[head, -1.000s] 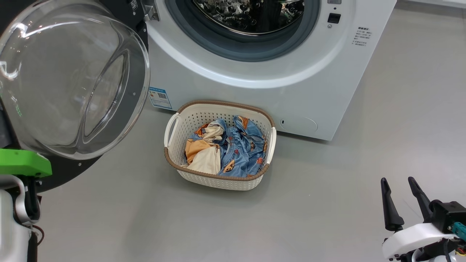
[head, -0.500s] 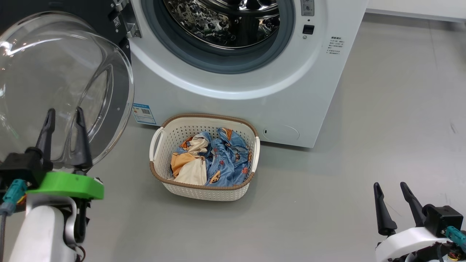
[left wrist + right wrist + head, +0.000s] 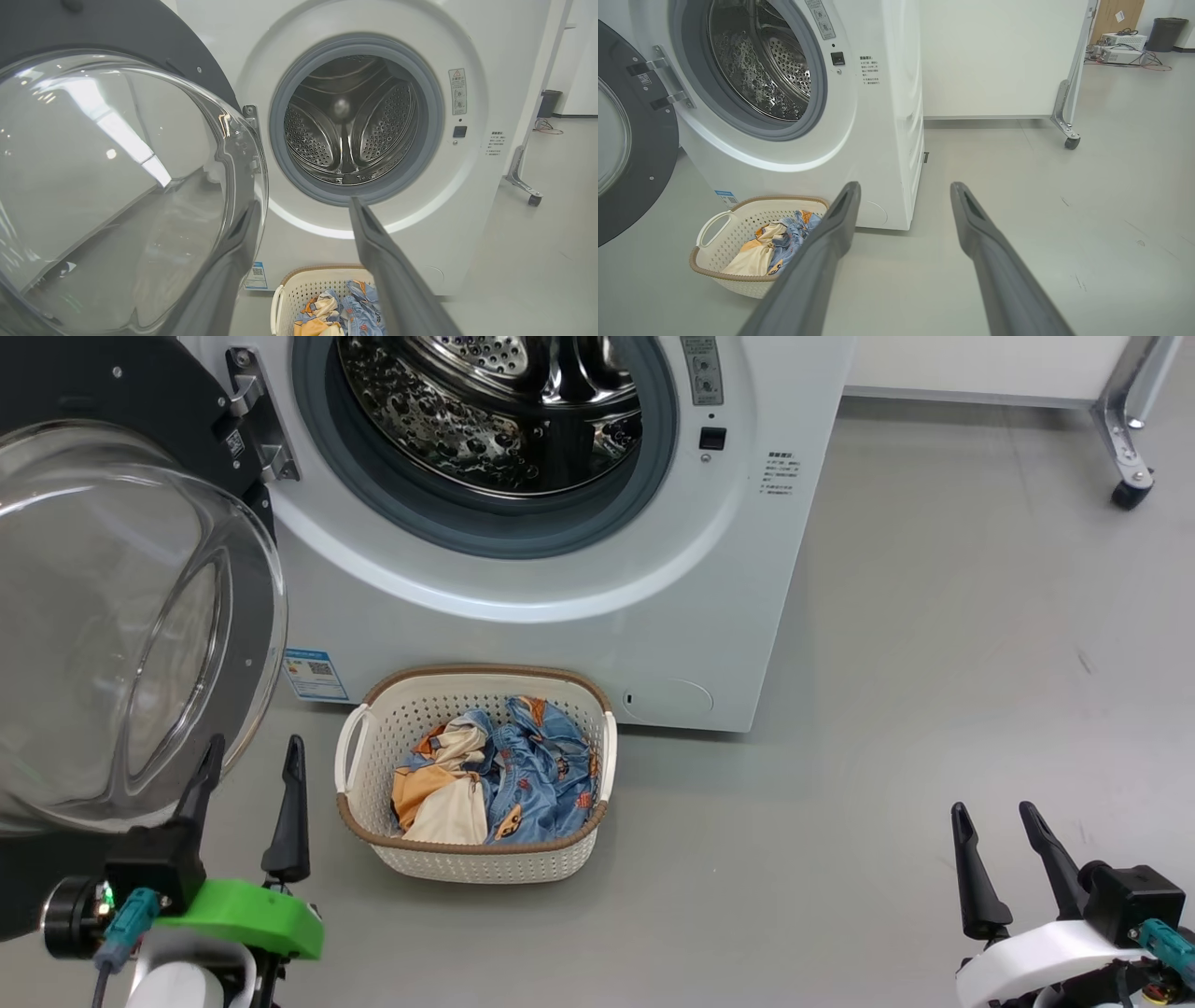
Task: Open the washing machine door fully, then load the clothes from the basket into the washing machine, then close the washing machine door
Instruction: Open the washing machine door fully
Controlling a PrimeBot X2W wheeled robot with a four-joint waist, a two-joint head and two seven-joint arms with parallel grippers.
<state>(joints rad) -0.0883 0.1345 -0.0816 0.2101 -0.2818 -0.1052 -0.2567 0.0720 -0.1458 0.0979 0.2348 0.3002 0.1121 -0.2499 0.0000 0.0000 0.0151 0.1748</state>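
Since the washing machine door (image 3: 140, 616) hangs swung wide at left, step 1 looks done; clothes (image 3: 495, 784) sit in the basket (image 3: 467, 868) by the washing machine (image 3: 560, 644). The left gripper (image 3: 255, 744) & right gripper (image 3: 992, 807): spread wide, empty. Loading + closing remain.

On the washing machine (image 3: 560, 644), blue QR sticker (image 3: 309, 673), warning label (image 3: 457, 91) and small print (image 3: 777, 472): too tiny for me to read.

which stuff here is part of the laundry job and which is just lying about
Job: big white front-loading washing machine; its round black-ringed glass door; small cream perforated plastic basket; blue and orange printed clothes inside it.
Lying about: white board panel on a metal castor leg; black bin; pale boxes with cables.
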